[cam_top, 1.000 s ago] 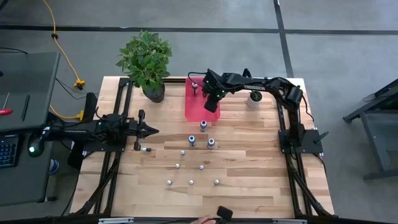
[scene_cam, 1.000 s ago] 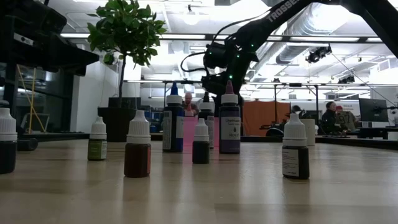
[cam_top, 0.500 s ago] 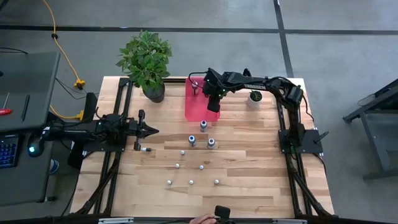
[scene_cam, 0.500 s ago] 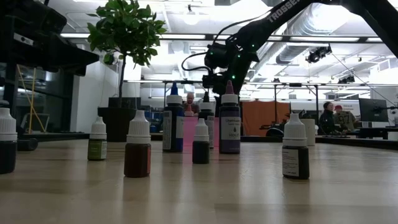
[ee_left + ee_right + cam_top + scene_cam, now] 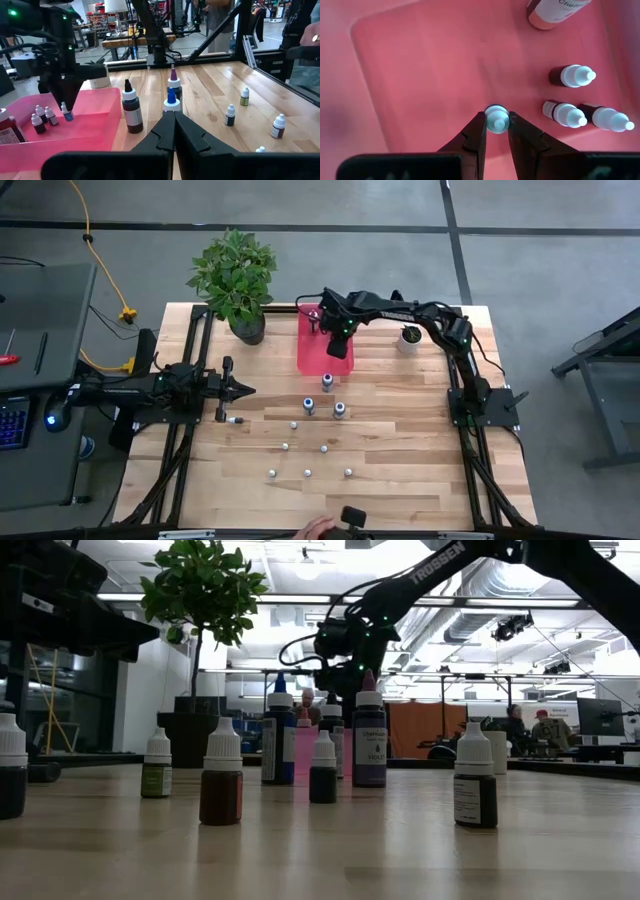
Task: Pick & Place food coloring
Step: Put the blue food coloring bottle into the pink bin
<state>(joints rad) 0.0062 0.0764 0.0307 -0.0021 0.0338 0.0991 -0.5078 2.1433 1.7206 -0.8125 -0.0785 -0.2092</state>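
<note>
A tiny food-colouring bottle with a white cap and bluish body hung pinched at its cap between the two dark fingers of the right claw, above the floor of the shallow pink plastic tray at the far middle of the worktop. It did not look to be resting on the tray yet. Just beside it, three more small dark bottles with white caps already stood in the tray, and a larger bottle with a printed label stood a little further off.

Out on the pale wooden worktop the rest of the set waited: three taller bottles near the tray's near edge, and a scatter of tiny ones nearer still. A leafy green plant in a dark pot stood to the tray's left, a small white pot to its right.

The left claw lay at the left side, closed on nothing.

The risk, as I judged it, was in the letting go: released from any height, so light and narrow a bottle could tip or roll. A drift towards the three neighbours could knock them down.
</note>
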